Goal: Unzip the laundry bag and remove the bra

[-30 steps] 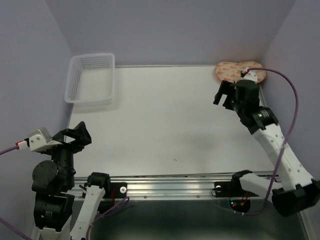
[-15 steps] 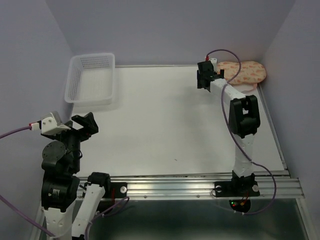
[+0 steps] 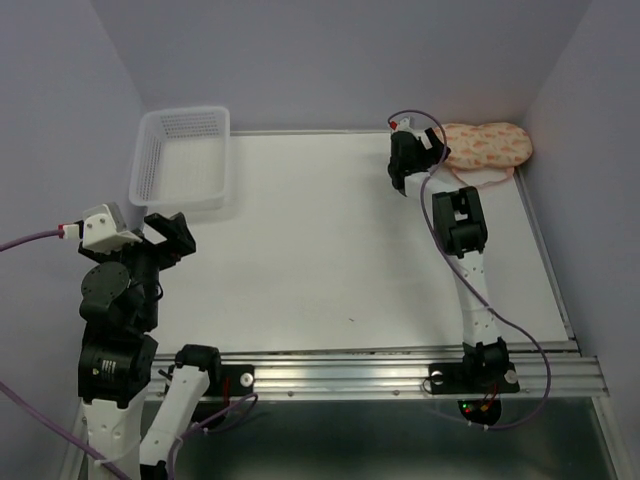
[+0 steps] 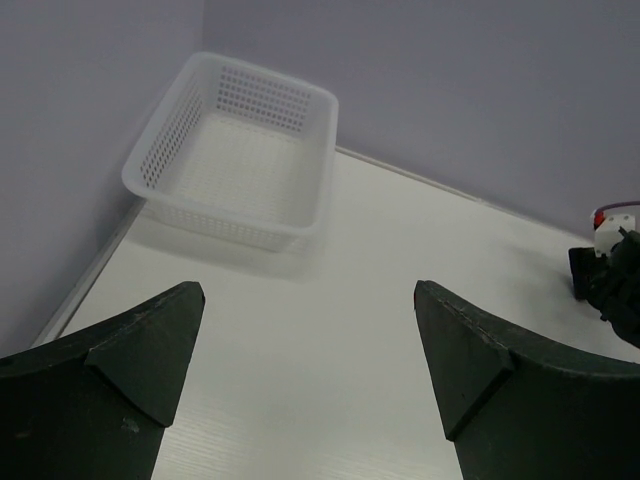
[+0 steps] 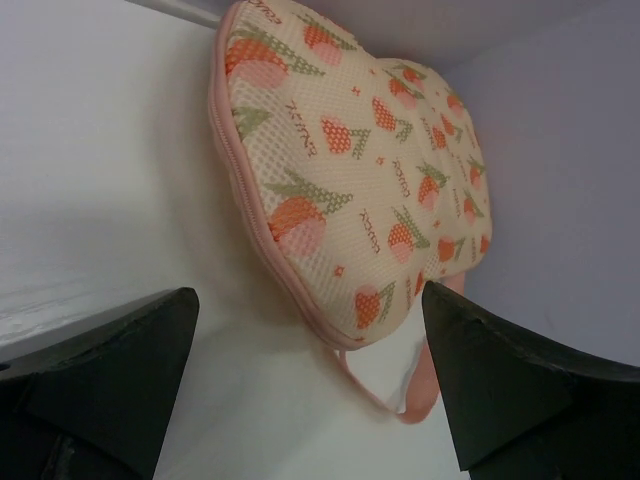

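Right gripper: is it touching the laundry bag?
Cannot tell. Right wrist view: one finger of the open right gripper overlaps the pink loop of the laundry bag, no gap visible; top view no clearer.

Laundry bag (image 3: 492, 146) partly behind right arm (image 3: 461, 226)

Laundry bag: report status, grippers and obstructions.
Left gripper open, empty. Right gripper open, facing the peach printed fabric laundry bag, not touching. Bag looks zipped, far right corner; bra unseen. Nothing between.
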### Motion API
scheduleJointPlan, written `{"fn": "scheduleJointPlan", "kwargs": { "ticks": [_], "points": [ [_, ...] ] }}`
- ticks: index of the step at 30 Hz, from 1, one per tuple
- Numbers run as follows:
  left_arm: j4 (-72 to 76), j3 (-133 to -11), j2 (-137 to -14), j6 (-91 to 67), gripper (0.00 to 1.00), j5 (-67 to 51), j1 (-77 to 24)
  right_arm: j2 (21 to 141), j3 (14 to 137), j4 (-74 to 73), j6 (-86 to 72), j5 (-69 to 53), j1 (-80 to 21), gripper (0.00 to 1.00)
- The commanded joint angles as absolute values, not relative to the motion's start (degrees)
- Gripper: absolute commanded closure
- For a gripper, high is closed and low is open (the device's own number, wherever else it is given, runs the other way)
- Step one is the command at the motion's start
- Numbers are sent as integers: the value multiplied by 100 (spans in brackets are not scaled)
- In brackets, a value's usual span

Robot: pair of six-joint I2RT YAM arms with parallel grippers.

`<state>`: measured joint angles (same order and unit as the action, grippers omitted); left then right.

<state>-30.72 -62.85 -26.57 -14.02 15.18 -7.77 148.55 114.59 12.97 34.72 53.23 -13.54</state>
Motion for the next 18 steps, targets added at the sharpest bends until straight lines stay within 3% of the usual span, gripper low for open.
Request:
{"fn": "scheduleJointPlan", "kwargs": {
  "ticks": [1,7,10,11,13,14,17,18],
  "points": [
    [-2901,-6355,-3014,-1318,1,1398,-765,15213,11504,2873,5070,5608,-1239,0],
    [-2760,-6372,-3261,-1353,1,1275,-765,15521,11777,2892,5010,5467,-940,4],
    [-2733,-6302,-3296,-1406,1,1248,-765,15591,11812,2796,4808,5353,-809,28],
    [-2733,-6284,-3296,-1441,1,1248,-765,15600,11821,2708,4660,5257,-756,46],
    [-2725,-6284,-3305,-1468,1,1248,-765,15566,11760,2637,4579,5203,-756,64],
    [-2699,-6267,-3296,-1485,1,1257,-765,15539,11673,2611,4501,5194,-756,80],
    [-2663,-6197,-3261,-1503,1,1309,-765,15242,11305,2461,4229,5212,-834,99],
    [-2654,-6179,-3243,-1512,1,1336,-765,15075,11111,2435,4158,5168,-835,99]
  ]
}}
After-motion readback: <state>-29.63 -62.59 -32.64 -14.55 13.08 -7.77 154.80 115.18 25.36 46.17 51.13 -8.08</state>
